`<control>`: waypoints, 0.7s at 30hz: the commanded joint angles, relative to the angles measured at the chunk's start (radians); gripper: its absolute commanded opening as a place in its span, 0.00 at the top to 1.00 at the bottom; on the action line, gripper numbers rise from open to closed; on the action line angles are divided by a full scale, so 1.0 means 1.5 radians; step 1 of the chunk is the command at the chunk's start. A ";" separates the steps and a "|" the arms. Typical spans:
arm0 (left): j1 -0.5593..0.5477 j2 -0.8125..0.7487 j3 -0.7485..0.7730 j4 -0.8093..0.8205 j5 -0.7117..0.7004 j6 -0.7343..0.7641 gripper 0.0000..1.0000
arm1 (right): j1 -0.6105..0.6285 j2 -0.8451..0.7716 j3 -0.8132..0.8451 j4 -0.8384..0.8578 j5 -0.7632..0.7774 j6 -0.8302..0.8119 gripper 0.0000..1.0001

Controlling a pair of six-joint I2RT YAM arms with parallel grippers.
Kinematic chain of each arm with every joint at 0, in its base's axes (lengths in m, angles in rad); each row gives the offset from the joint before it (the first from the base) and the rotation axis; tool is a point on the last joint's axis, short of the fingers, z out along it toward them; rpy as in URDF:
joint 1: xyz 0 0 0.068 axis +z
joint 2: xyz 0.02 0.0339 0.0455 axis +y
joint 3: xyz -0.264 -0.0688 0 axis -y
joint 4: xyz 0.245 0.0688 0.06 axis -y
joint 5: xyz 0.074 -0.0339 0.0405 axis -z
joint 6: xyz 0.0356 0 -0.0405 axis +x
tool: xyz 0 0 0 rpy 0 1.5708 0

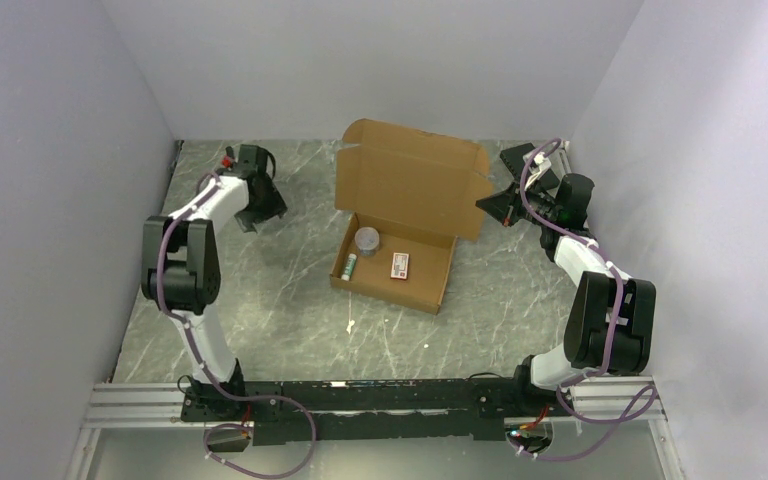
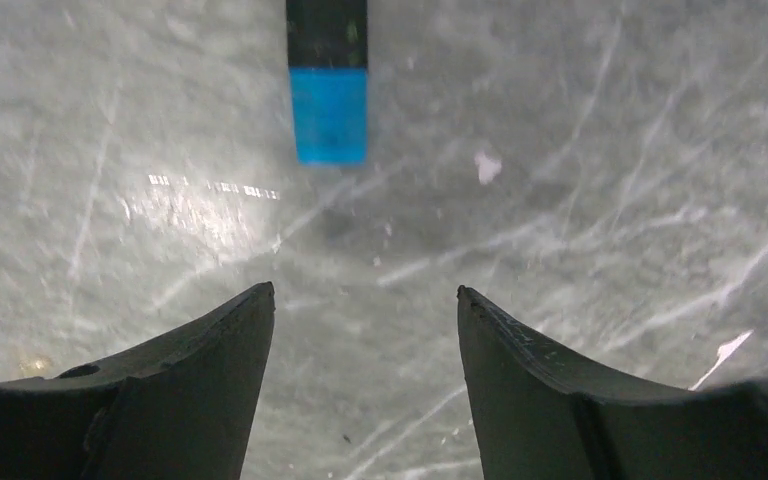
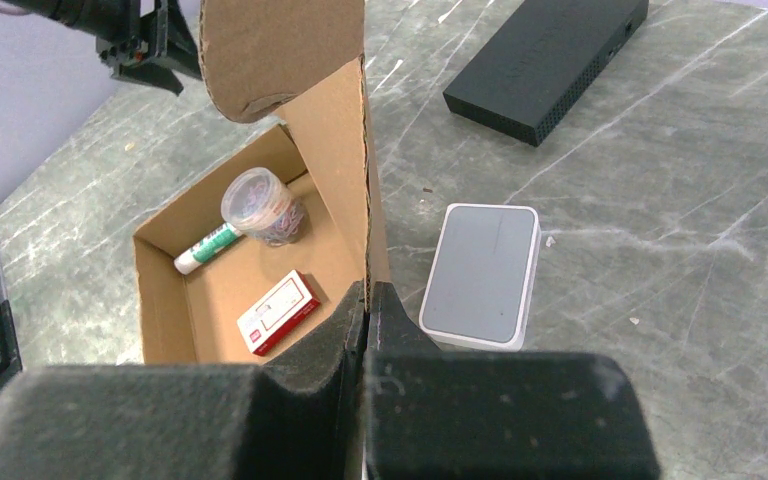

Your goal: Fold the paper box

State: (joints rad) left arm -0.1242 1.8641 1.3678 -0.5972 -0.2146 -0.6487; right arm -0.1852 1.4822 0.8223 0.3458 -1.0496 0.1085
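At the table's near edge an aluminium rail (image 1: 140, 400) carries both arm bases. The table (image 1: 290, 320) is grey and marbled with pale scratches.

Past its middle, slightly toward the far edge, sits the paper box (image 1: 410, 185). Its long axis runs left to right, a little skewed, with the right end nearer. The tray faces up, and the lid rises from the far long side, leaning toward the far edge.

Inside lie a clear round jar (image 3: 260, 205), a green-and-white marker (image 3: 208, 248) and a small red-and-white carton (image 3: 278, 312), whose print is too small to read.

The right gripper (image 3: 365, 300) pinches the lid's right edge between closed jaws. Beyond the lid are a white case (image 3: 485, 272) and a black slab (image 3: 550, 60).

Toward the far left corner the left gripper (image 2: 362, 290) hangs with jaws apart, holding nothing, over bare table near a blue-tipped black strip (image 2: 328, 110).

Pale lilac walls (image 1: 360, 60) close three sides.
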 commanded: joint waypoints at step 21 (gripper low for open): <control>0.131 0.270 0.344 -0.143 0.110 0.085 0.35 | 0.004 -0.012 0.014 0.019 -0.017 -0.013 1.00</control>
State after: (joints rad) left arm 0.0769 2.2353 1.8133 -0.7471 -0.0246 -0.5350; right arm -0.1852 1.4822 0.8227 0.3450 -1.0496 0.1055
